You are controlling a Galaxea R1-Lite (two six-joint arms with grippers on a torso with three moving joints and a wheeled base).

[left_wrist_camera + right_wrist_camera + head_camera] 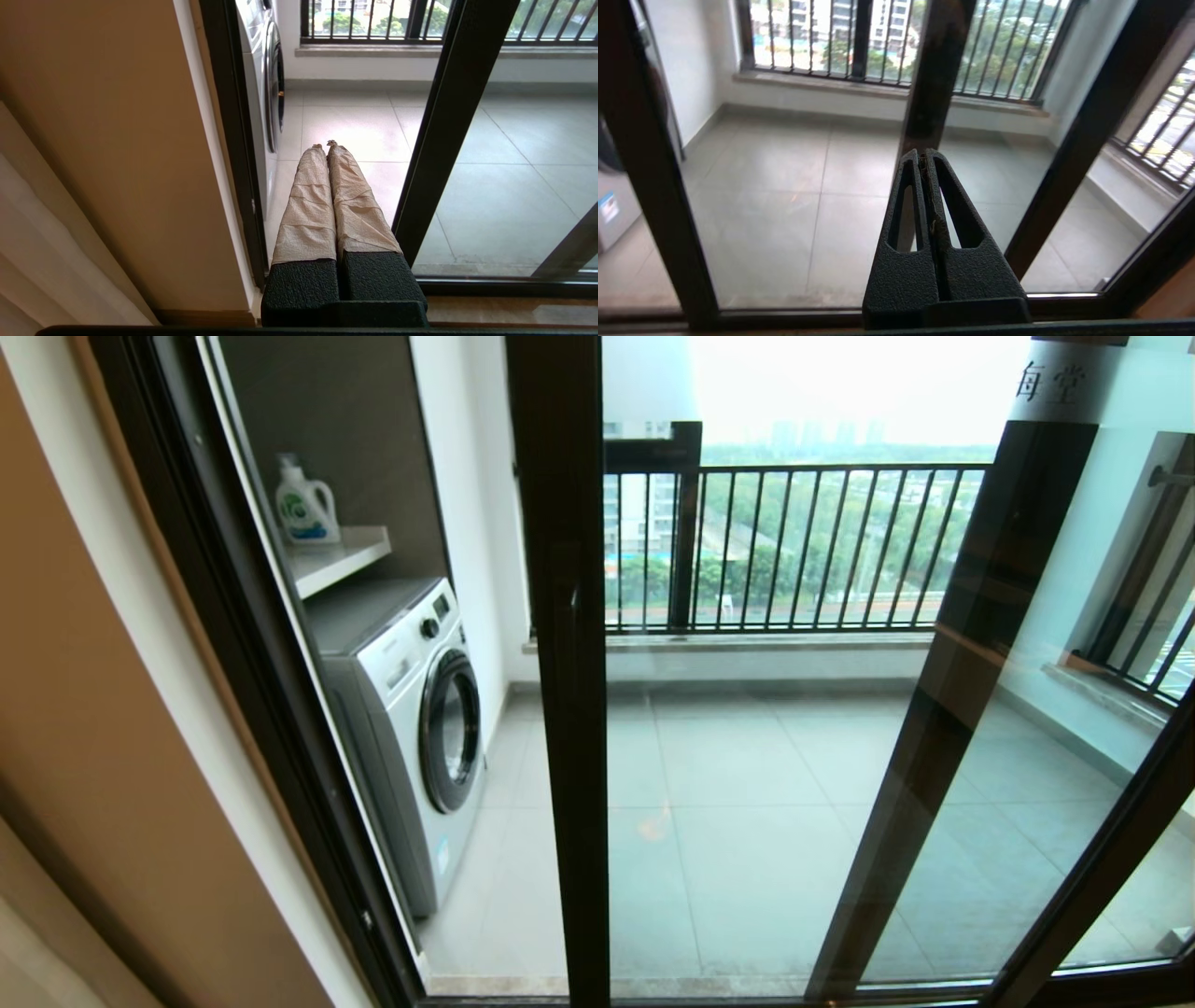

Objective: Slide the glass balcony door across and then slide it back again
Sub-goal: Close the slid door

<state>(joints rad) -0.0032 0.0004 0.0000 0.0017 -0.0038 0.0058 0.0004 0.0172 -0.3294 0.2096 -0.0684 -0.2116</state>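
Note:
The glass balcony door (560,728) shows as a dark upright stile near the middle of the head view, with clear glass to its right. A frosted strip with characters (1055,383) sits at the top right. Between this stile and the wall-side jamb (280,728) there is an open gap. My left gripper (325,145) is shut with nothing in it. Its tape-wrapped fingers (308,205) point into that gap, just beside the door stile (444,121) and apart from it. My right gripper (922,152) is shut and empty. It faces the door's glass between the stile (649,186) and a second dark stile (934,70). Neither arm appears in the head view.
A white washing machine (420,709) stands on the balcony just inside the gap, with a detergent bottle (303,504) on the shelf above it. A railing with vertical bars (794,551) closes the far side. A beige wall (112,756) is to the left. The dark floor track (504,284) runs below.

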